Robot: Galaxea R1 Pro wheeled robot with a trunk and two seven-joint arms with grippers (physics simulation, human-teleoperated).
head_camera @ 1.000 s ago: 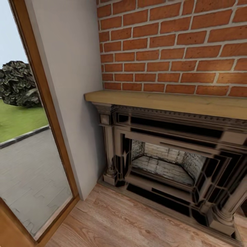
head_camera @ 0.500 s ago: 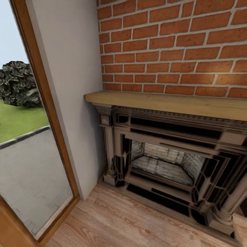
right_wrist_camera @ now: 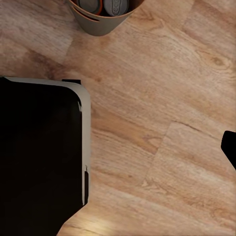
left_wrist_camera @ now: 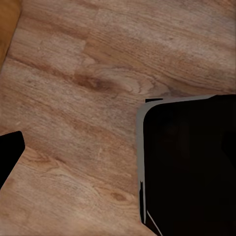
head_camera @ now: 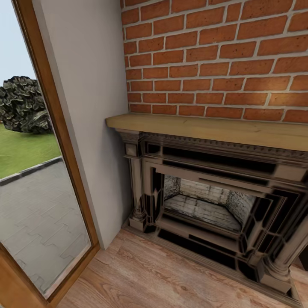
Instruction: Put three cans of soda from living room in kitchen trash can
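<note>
You're facing the fireplace (head_camera: 214,201), with its mantel (head_camera: 205,126) under the brick wall (head_camera: 214,55) and a glass door (head_camera: 34,171) just to its left. The bin (right_wrist_camera: 102,17) sits on the wood floor (right_wrist_camera: 162,123) near the robot's dark base (right_wrist_camera: 39,152), and two silver can tops (right_wrist_camera: 101,5) show inside it; I can't tell whether a third is there. A dark tip (right_wrist_camera: 230,147) shows at the edge of the right wrist view and another (left_wrist_camera: 9,155) in the left, but I can't tell whether either hand is apart or together. My worry: with your head turned on the fireplace you can't watch the bin, so swinging the base could knock it over and spill the cans. Backing blind could also clip the door frame.
</note>
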